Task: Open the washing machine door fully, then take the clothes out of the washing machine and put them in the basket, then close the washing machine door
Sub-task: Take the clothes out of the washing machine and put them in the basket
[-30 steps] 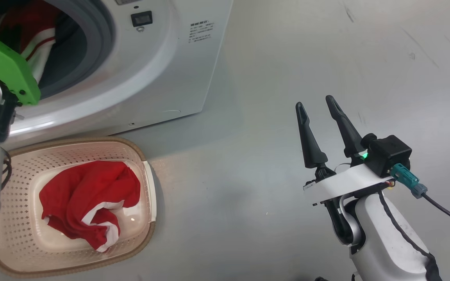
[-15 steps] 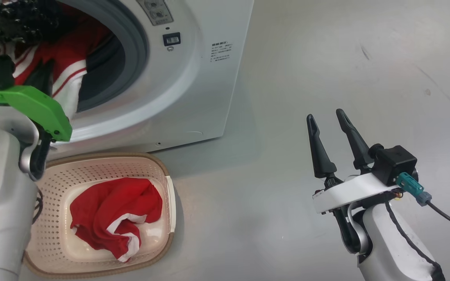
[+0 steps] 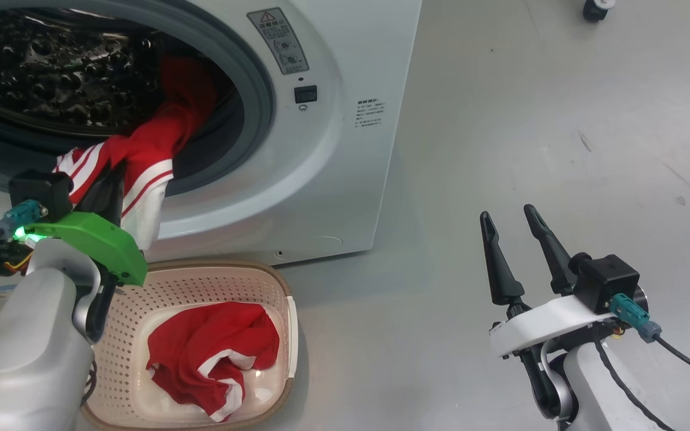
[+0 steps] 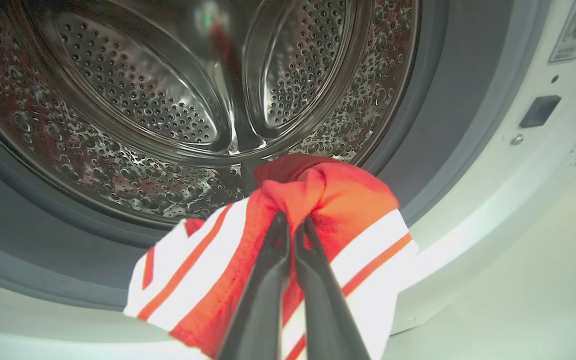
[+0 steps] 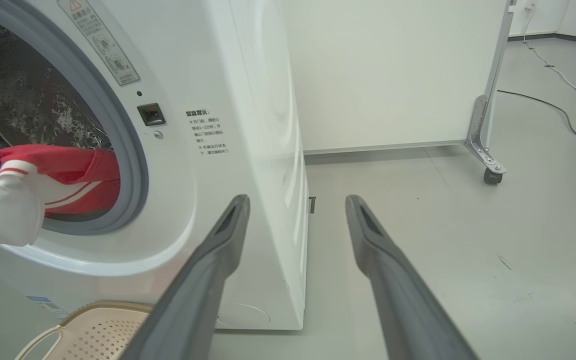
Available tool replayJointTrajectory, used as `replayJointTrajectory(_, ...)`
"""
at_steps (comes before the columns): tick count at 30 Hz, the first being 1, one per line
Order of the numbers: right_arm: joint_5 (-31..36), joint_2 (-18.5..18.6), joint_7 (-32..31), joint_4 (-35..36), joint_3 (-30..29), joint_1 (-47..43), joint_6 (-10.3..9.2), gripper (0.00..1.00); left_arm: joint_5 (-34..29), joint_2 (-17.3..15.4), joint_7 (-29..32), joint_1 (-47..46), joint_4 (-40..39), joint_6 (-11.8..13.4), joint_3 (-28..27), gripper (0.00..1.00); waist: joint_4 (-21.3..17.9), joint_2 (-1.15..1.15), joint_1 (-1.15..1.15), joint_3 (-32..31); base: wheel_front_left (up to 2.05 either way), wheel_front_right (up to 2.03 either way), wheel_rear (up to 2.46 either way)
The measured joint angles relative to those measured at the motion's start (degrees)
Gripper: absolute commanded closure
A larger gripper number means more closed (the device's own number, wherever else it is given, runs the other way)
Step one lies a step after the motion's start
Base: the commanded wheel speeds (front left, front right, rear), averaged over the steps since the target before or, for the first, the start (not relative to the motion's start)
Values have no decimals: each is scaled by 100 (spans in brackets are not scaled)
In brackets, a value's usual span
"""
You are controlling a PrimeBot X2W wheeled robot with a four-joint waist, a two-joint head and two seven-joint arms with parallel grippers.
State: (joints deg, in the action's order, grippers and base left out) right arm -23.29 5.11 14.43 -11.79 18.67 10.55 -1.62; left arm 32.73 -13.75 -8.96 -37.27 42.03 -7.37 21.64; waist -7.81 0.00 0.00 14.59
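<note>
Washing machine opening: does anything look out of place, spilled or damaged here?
Nothing damaged. A red-and-white garment hangs out over the grey seal, but the left gripper is shut on it. The basket sits upright below, another red garment inside.

Head camera looks down at the washing machine, which both wrist cameras face, the left closest.

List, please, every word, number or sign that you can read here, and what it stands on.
"温馨提示:" heads the black print on the washing machine front; the lines below are too small to read.
A red warning triangle tops the grey sticker beside the opening; its small text is unreadable.
Blue label low on the front: too blurred.
</note>
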Motion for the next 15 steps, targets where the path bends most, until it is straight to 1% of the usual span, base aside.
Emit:
replayJointTrajectory(5, 1, 8, 0, -21, 13, -103, 3, 0, -4, 4, -310, 269, -79, 0, 58, 100, 118, 0, 0, -231, 0, 0, 0)
replayJointTrajectory(10, 0, 12, 0, -30, 18, -283, 3, 0, -24, 21, -421, 665, -167, 0, 60, 100, 221, 0, 0, -484, 0, 0, 0)
replayJointTrajectory(15, -1, 38, 0, -10, -12, -416, 0, 0, -75, 42, -459, 844, -346, 0, 78, 100, 321, 0, 0, -616, 0, 0, 0)
